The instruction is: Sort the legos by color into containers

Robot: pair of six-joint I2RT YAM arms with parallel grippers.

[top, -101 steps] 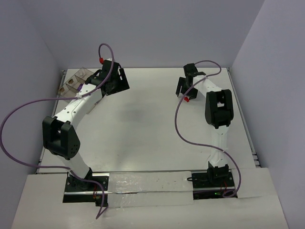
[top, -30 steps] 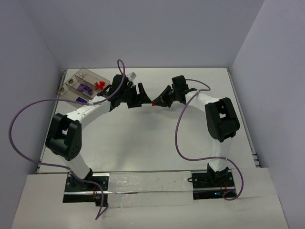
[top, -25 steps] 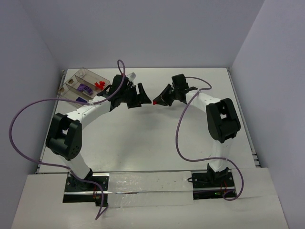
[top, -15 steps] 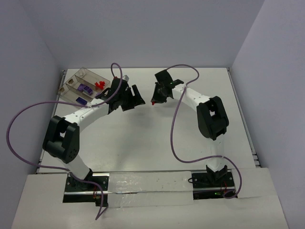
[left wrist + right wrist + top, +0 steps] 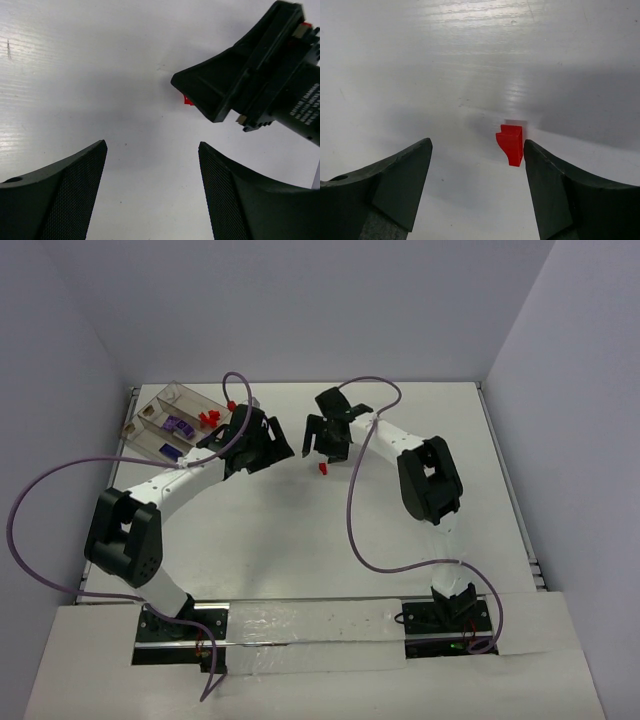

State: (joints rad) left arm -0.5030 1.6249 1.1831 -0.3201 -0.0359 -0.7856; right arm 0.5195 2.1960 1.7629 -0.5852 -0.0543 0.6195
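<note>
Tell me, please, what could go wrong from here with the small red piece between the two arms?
1. The red piece sits on the table right beside one finger of the open right end effector; a sideways retreat might knock it.
2. The open left end effector faces it with the right one close in front; advancing now could make them collide.
3. The piece is tiny, so a slightly off grip might flick it away.

High rear overview; two close downward wrist views sharing red brick (image 5: 512,144)
</note>
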